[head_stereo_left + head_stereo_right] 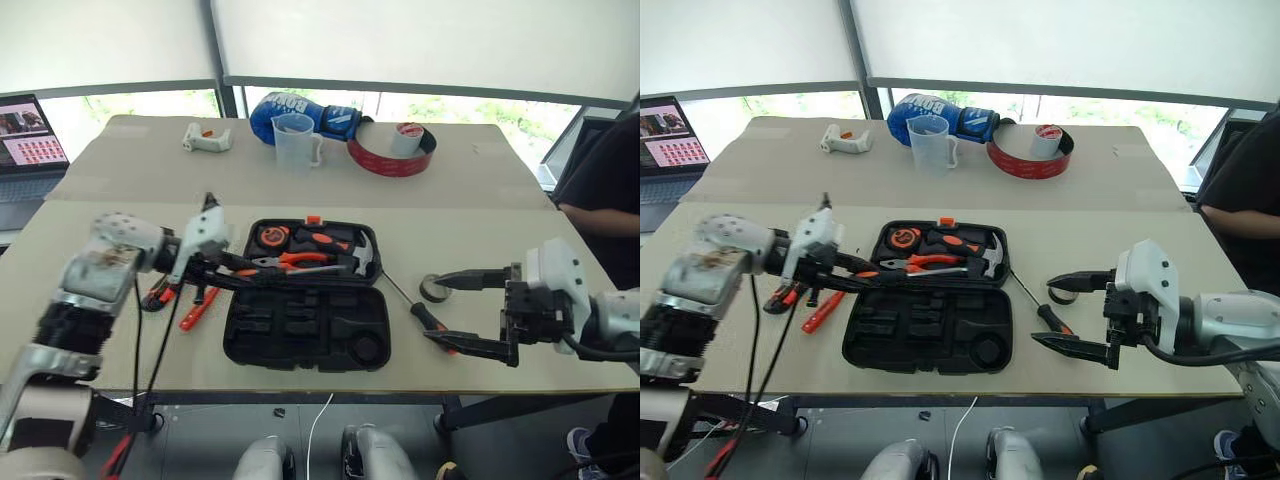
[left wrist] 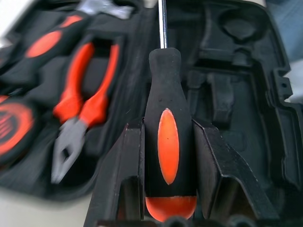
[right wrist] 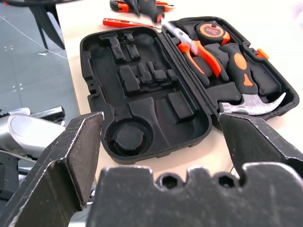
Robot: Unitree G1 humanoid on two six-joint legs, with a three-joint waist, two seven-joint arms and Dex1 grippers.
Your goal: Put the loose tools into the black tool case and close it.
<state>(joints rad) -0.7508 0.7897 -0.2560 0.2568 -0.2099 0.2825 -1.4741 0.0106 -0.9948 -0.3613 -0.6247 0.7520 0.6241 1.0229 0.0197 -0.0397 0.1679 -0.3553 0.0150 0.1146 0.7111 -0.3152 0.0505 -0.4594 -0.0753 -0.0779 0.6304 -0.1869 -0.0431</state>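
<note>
Left gripper (image 2: 163, 189) pinches a screwdriver (image 2: 168, 142) over the black tool case (image 1: 300, 330).
Stiff, light; handle gives firmest hold. Right gripper (image 1: 470, 312) gapes.

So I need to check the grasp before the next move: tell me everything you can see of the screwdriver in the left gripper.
The screwdriver has a thick black handle with an orange oval inlay and an orange butt cap, and a thin bare metal shaft. The left gripper is shut on the handle, one black finger on each side. It hangs over the open black tool case, shaft pointing across the case beside the pliers. Its tip cannot be made out.
</note>
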